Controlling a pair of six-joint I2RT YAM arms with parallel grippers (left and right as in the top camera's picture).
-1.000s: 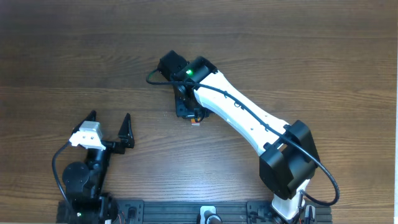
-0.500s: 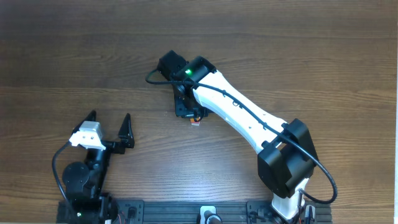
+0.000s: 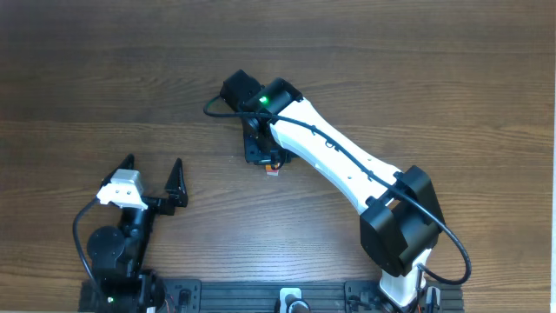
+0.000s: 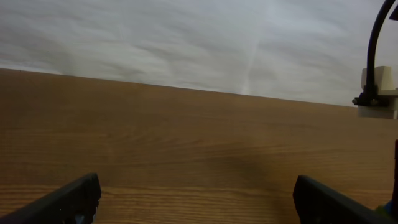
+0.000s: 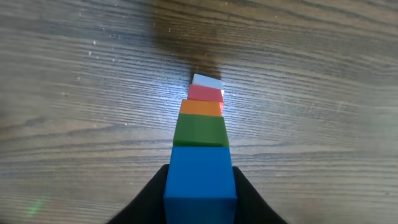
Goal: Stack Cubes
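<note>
- The cube tower stands upright on the wooden table, near its middle, its long axis vertical.
- From the top down it is made of the blue cube, green cube, orange cube, red cube and a pale cube on the wood.
- The right gripper pinches the blue cube from both sides.
- The left gripper rests well apart near its base, fingers spread wide.
</note>
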